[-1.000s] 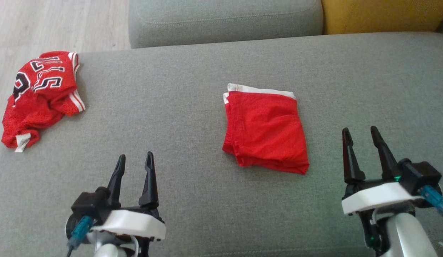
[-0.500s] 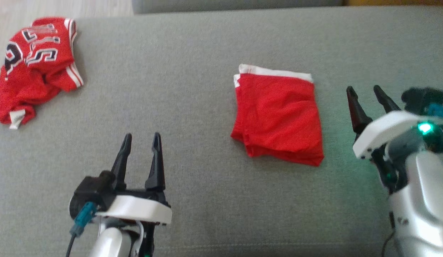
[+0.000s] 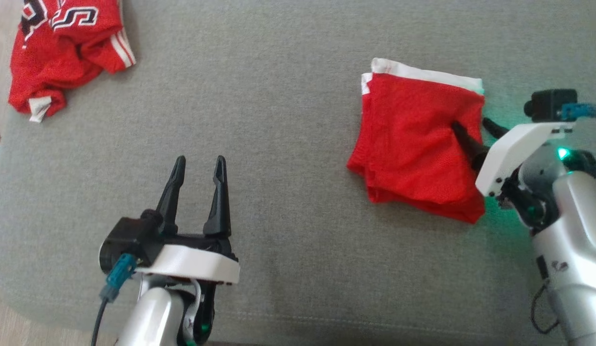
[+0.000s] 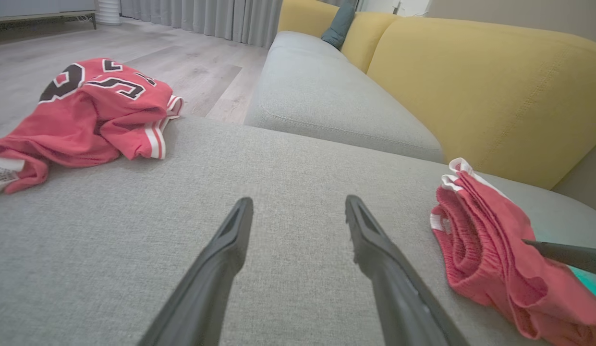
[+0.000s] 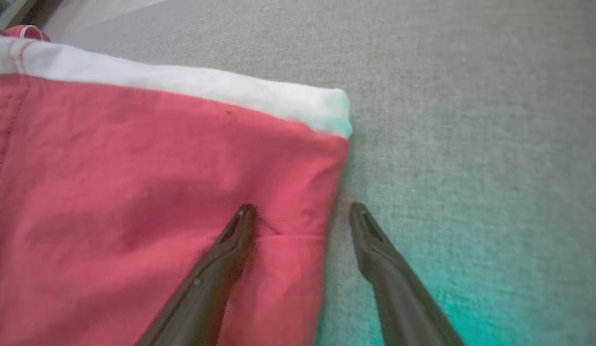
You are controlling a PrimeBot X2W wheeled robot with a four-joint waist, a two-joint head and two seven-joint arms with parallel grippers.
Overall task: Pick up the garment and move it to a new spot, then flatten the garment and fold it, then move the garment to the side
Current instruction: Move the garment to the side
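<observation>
Folded red garment (image 3: 415, 144) lies on the grey cushion (image 3: 278, 144), right of centre. Right gripper (image 3: 470, 123) spread, straddling its right edge, grasping nothing. Left gripper (image 3: 200, 159) spread, empty, well apart.

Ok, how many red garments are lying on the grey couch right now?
2. A crumpled jersey lies at the far left corner. A folded red garment with a white edge lies on the right, the right end effector straddling its edge. None seems hidden.

Grey sofa cushion (image 3: 278, 96); folded red garment (image 3: 413, 144) at right; crumpled red jersey (image 3: 62, 53) far left
</observation>
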